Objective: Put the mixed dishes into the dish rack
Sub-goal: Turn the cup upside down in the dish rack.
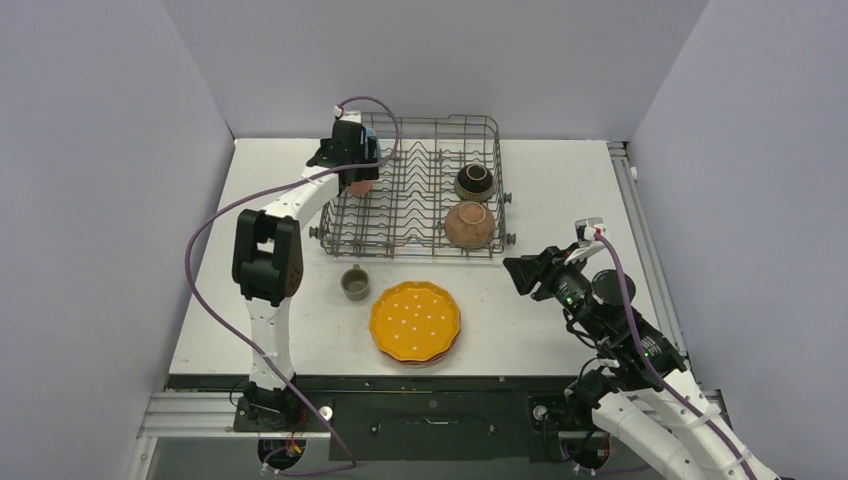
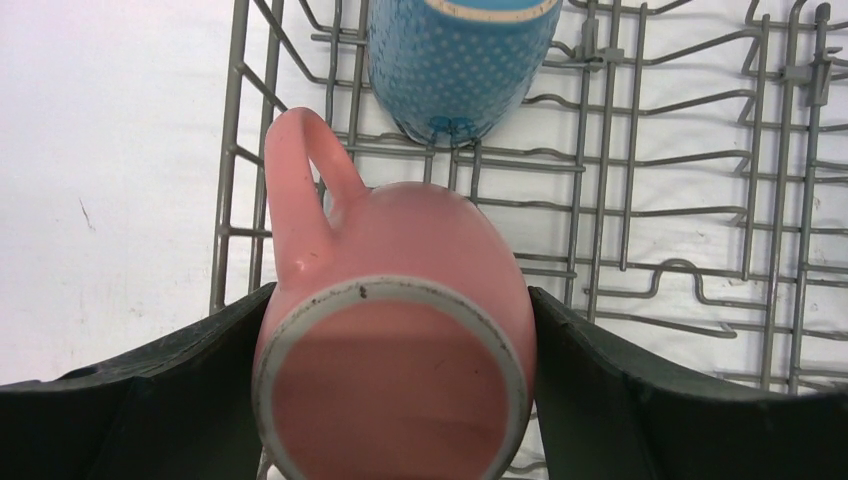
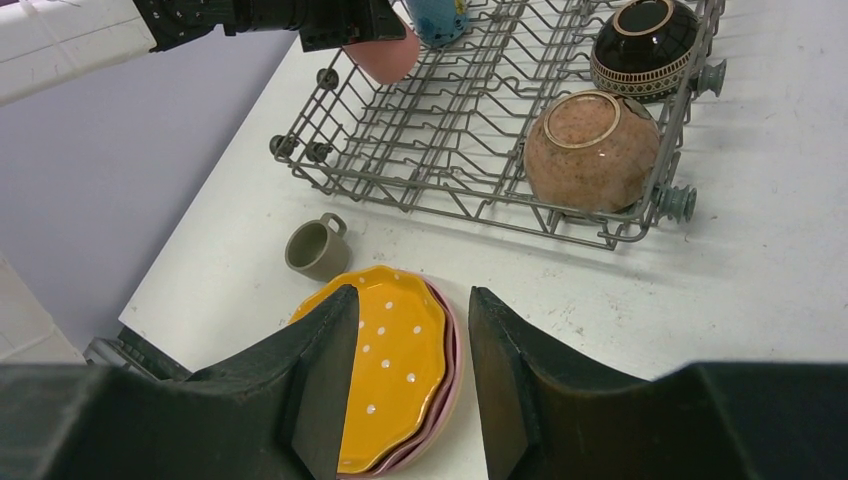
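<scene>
Glaze likely makes pink cup (image 2: 390, 250) slick and brittle; left gripper (image 2: 400, 295) clamps its belly, right gripper (image 3: 412, 300) stands apart, empty.

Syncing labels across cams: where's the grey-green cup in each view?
Top external: grey-green cup stands on the table, left of centre, between the near edge of the dish rack and the scalloped orange plate.
Left wrist: not in view.
Right wrist: left of centre, upright, just above the orange plate in the picture and below the rack's near corner.
Shared landmark: the dish rack, seen in all three views.
</scene>
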Available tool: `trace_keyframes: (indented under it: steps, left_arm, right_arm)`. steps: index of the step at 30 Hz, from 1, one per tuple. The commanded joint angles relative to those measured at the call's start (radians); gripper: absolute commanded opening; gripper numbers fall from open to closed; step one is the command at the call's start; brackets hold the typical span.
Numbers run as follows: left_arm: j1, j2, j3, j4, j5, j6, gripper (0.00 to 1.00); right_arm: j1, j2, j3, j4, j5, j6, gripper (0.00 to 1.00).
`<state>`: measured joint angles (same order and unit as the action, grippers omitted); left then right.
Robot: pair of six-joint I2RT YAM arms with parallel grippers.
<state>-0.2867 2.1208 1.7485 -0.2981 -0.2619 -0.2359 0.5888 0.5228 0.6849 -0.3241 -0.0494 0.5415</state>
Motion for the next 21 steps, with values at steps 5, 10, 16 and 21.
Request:
trace_keyframes:
  steps: [5,10,16,21]
  left_arm:
    - [-0.006,0.045,0.168,0.089,-0.049,0.055,0.0]
    - [-0.008,0.083,0.203,0.078,-0.051,0.056,0.0]
    - [-0.011,0.111,0.225,0.074,-0.052,0.053,0.0]
    - [-0.011,0.136,0.236,0.069,-0.053,0.05,0.0]
  right_arm:
    - [-0.007,0.031,0.026,0.035,0.005,-0.012,0.41]
    - [-0.007,0.04,0.026,0.038,0.005,-0.011,0.41]
    - [-0.007,0.053,0.025,0.046,0.004,-0.007,0.41]
    - [-0.007,0.061,0.028,0.042,0.004,-0.009,0.41]
